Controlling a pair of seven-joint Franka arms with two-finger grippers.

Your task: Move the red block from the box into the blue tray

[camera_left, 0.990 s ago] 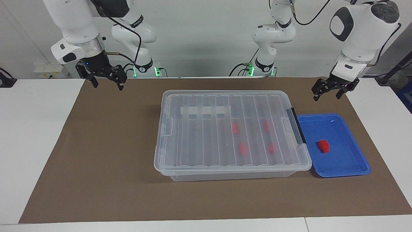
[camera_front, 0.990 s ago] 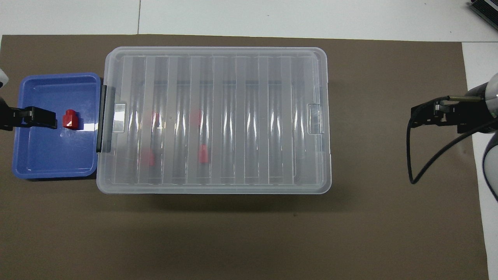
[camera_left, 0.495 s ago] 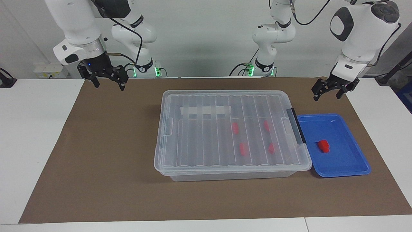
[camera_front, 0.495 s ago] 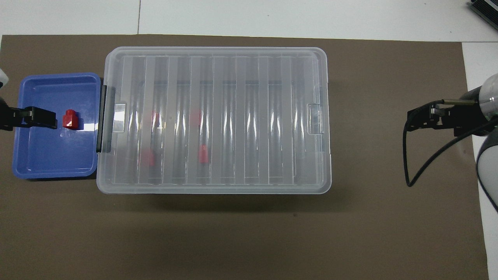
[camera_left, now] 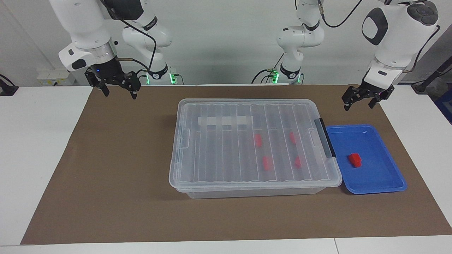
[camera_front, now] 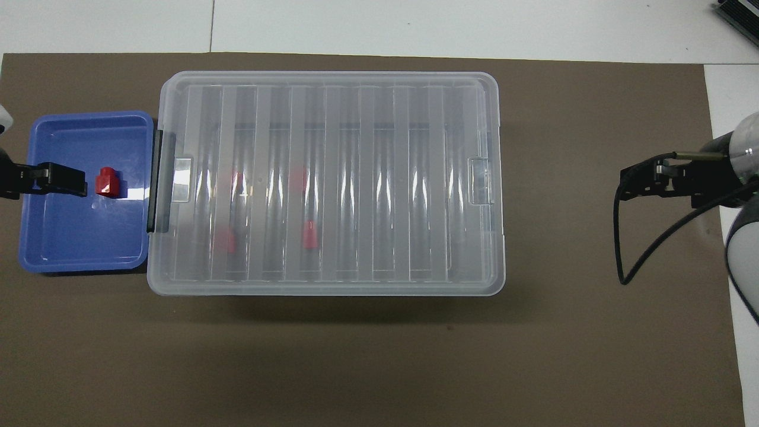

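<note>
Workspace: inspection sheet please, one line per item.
Surface: brown mat on a white table.
Job's things: box, lid on, four red blocks inside; blue tray beside its black-clip end, toward the left arm's end, holding one red block.
Clutter: black ridged object at the table's far corner, toward the right arm's end.
Grippers: left tool open, empty, raised over the mat at the tray's robot-side end; right tool open, empty, raised over the mat's corner at the right arm's end.
Cables: black cable looping off the right arm.
Surroundings: white wall, sockets on it.
</note>
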